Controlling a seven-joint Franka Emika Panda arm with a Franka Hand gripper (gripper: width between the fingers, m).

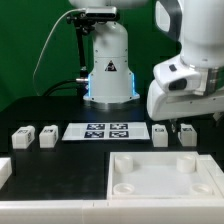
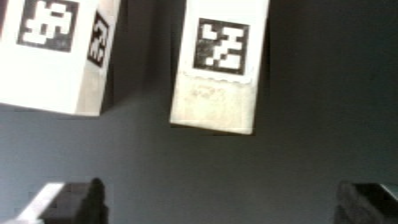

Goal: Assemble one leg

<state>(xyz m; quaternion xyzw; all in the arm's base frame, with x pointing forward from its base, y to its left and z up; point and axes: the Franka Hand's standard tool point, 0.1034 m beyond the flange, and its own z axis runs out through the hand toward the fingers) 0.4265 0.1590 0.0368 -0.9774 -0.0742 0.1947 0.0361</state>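
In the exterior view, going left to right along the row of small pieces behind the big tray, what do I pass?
In order: far-left leg → second leg → marker board → third leg → far-right leg.

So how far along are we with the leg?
Done: nothing; the large white square tray shows no leg fitted. In hand: the open tool hovers empty over a small white tagged plastic leg block. Left: grasp it, carry it and fit it into the tray.
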